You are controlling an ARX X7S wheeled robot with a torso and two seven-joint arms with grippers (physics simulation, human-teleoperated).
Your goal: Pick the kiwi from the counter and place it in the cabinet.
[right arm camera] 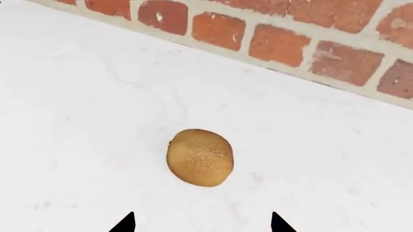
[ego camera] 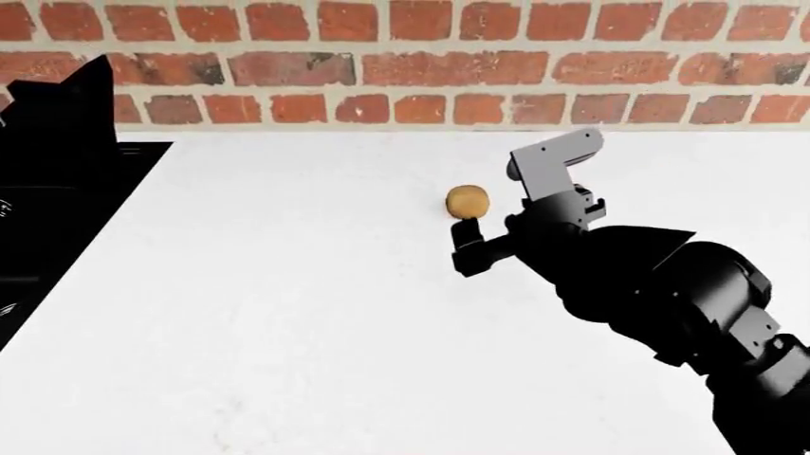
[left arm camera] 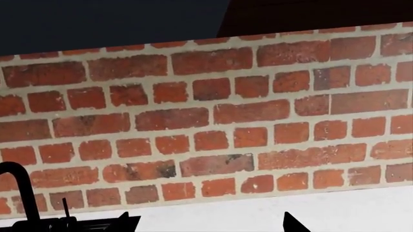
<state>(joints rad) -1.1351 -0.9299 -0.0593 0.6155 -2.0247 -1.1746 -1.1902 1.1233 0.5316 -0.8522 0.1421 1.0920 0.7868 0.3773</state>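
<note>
The kiwi (ego camera: 468,200), a small tan-brown fruit, lies on the white counter (ego camera: 291,313) a little way from the brick wall. My right gripper (ego camera: 496,203) hovers just beside it on the right, open, one finger on each side of the line to the fruit. In the right wrist view the kiwi (right arm camera: 200,157) rests on the counter (right arm camera: 77,121) just ahead of the open right gripper (right arm camera: 203,222), not touching either finger. My left gripper (left arm camera: 210,221) is open over bare counter (left arm camera: 335,208) and holds nothing. The cabinet is in view above the bricks.
A black sink (ego camera: 57,246) is set into the counter at the far left, with a black faucet (left arm camera: 19,188) beside the left gripper. A red brick wall (ego camera: 418,66) runs along the counter's back. Dark surfaces (left arm camera: 116,19) sit above the bricks.
</note>
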